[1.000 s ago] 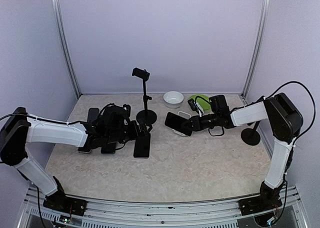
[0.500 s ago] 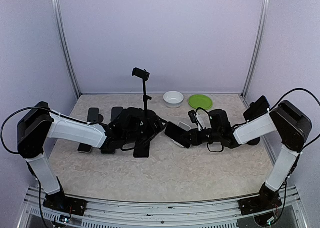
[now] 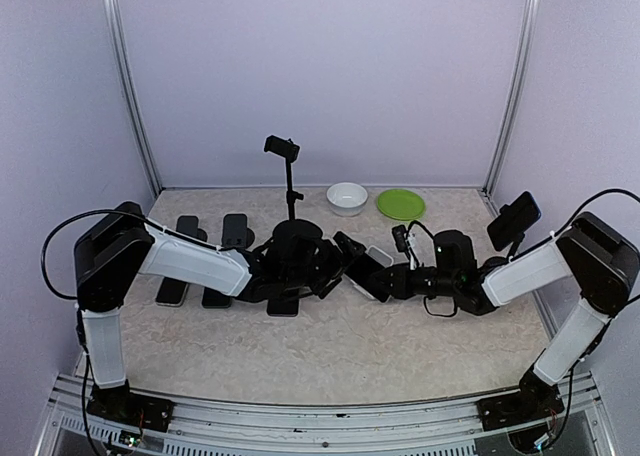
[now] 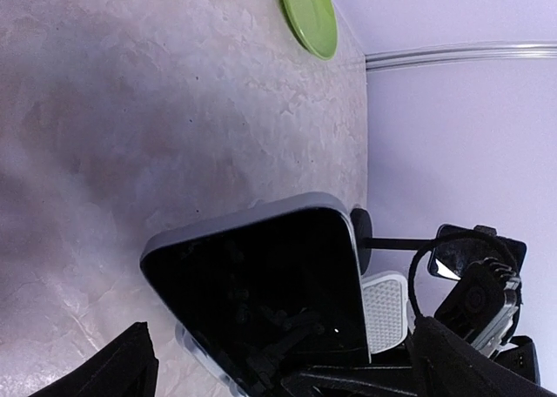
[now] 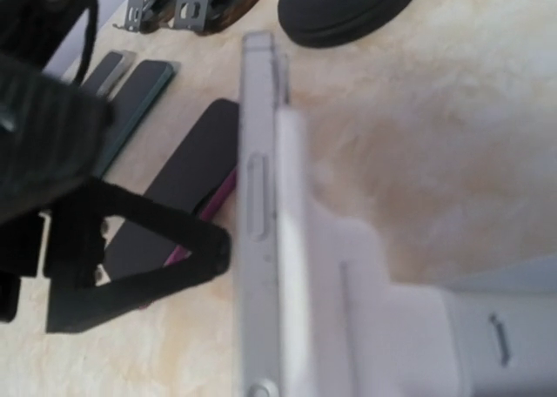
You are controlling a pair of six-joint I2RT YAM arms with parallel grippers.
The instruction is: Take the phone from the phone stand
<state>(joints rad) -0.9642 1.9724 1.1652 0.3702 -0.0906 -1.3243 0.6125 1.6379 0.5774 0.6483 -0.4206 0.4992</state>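
"Where's the phone?"

"From up top, the phone (image 3: 362, 268) is near the middle of the tabletop (image 3: 420, 346). It is held up on a slant in a little white phone stand (image 3: 381, 255). The right pincer (image 3: 394, 278) comes in from the right-edge side and looks pressed tight onto that stand."

"And the other arm?"

"The left pincer (image 3: 328, 274) is just beside the phone, on its left-edge side. It holds nothing, so I think it does the pulling."

"What does the left arm's own camera show?"

"Its fingers (image 4: 122, 371) are spread wide, one at each bottom corner. The phone is right ahead of them, dark screen up, lined up with the gap. I can't tell if it touches them. The white stand peeks out past the phone."

"And the right arm's camera?"

"There you see the phone from the side, a thin silver edge running straight up the picture. So its long way points away from the right pincer, toward the left arm. The stand is a white blur right next to it. I can't pick out that pincer's own fingers here."

"So what next?"

"I'd guess the left pincer has to close across the phone and slide it out along its long way."
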